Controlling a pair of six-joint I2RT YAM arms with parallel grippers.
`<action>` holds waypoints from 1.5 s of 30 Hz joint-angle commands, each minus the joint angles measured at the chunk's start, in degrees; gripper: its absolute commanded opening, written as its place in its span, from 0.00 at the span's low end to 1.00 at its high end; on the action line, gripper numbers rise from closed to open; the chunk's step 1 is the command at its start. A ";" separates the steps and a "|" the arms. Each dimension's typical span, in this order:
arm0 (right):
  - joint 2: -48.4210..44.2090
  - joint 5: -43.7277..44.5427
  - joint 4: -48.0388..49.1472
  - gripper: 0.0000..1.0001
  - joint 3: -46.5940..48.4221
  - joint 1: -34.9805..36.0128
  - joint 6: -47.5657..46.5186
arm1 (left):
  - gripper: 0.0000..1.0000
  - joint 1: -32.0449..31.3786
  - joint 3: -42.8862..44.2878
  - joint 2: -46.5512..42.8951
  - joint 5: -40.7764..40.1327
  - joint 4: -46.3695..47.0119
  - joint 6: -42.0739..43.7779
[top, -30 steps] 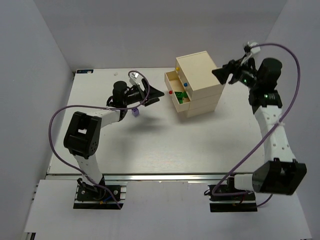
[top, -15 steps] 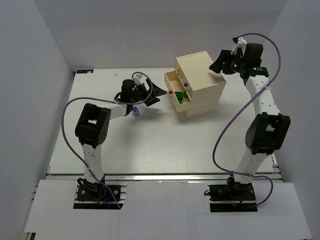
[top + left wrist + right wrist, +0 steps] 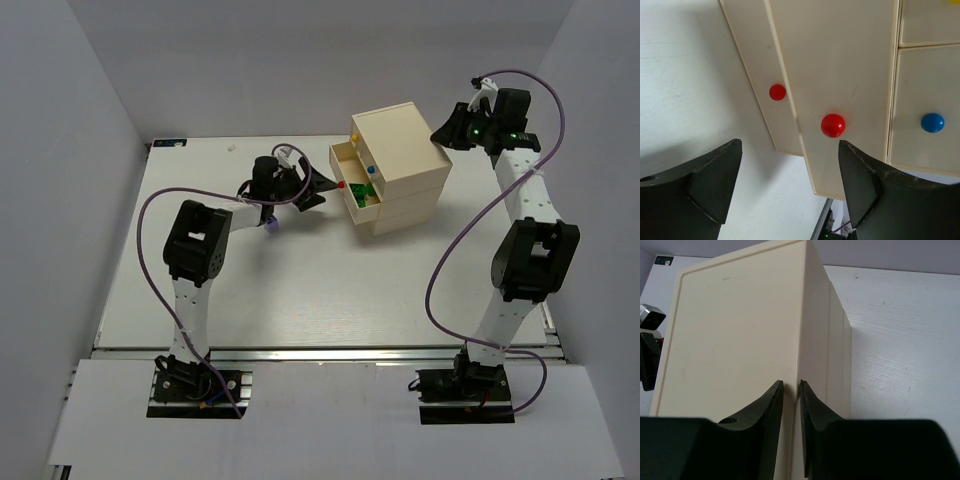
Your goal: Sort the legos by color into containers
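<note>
The chest (image 3: 395,168) sits at upper centre of the bench (image 3: 300,290), one drawer (image 3: 358,180) pulled out leftward, green legos (image 3: 365,194) in it. Since the earlier frame the left gripper (image 3: 322,187) has moved closer to the red knob (image 3: 833,125), its jaws spread wide and empty. The right gripper (image 3: 791,395) has dropped to the chest's upper-right back edge and narrowed to a slim gap, holding nothing.

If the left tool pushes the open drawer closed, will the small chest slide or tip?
The chest looks light, but the right tool braces it, so it would probably not slide. Tipping seems unlikely: the right tool sits at its back corner.
</note>
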 commanded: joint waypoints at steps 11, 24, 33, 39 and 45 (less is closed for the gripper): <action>2.41 -5.62 -1.74 0.20 3.28 0.08 0.20 | 0.86 -2.99 11.47 3.94 -0.32 -7.45 1.87; 4.08 -8.26 -5.52 0.16 1.09 0.43 -2.96 | 0.86 -6.06 24.30 10.44 -0.59 -16.78 4.33; 3.64 -8.35 -5.61 0.15 -0.94 0.43 -3.58 | 0.87 -7.21 28.97 12.82 -1.55 -20.03 4.69; 2.50 -7.83 -4.03 0.15 -2.43 0.08 -2.96 | 0.91 -6.43 24.06 9.14 -4.09 -17.50 4.34; 1.88 -7.21 -3.24 0.15 -3.22 -0.27 -2.70 | 0.93 -5.19 15.45 3.77 -5.51 -12.49 3.98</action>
